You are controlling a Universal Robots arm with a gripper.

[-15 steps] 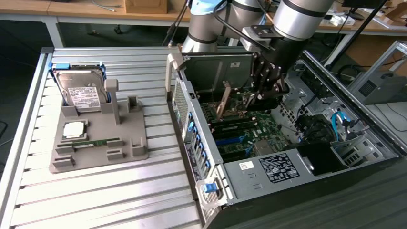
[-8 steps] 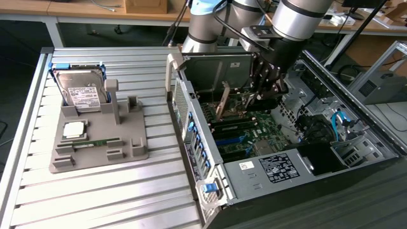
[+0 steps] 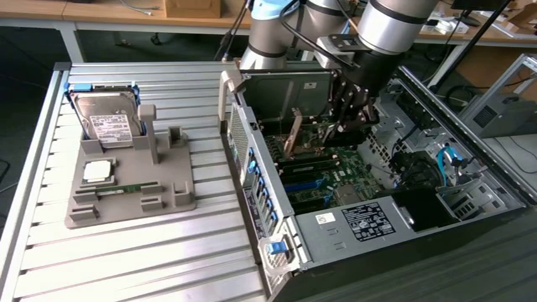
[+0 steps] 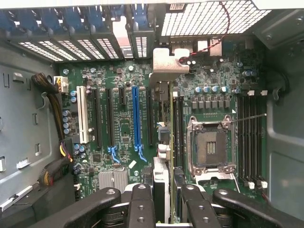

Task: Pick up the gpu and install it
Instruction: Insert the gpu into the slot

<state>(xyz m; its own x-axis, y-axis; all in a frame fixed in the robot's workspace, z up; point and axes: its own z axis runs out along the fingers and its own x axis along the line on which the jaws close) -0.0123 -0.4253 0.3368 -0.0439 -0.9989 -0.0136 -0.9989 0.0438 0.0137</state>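
Note:
The gpu (image 4: 165,118) shows edge-on in the wrist view as a thin dark strip running away from the fingers. Its silver bracket (image 4: 167,62) points at the slotted rear wall of the open computer case (image 3: 251,189). My gripper (image 4: 170,205) is shut on the gpu, with one black finger (image 4: 141,204) on each side of the card. The card hangs over the green motherboard (image 4: 121,128), between the blue slot (image 4: 137,116) and the bare CPU socket (image 4: 211,147). I cannot tell whether it sits in a slot. In the exterior view my gripper (image 3: 343,133) reaches down inside the case.
A grey fixture tray (image 3: 126,201) on the slatted table at the exterior view's left holds a silver hard drive (image 3: 107,126), a CPU (image 3: 98,170) and a green memory stick (image 3: 126,189). Case walls, a drive cage (image 3: 290,91) and cable bundles (image 4: 50,95) close in around the gripper.

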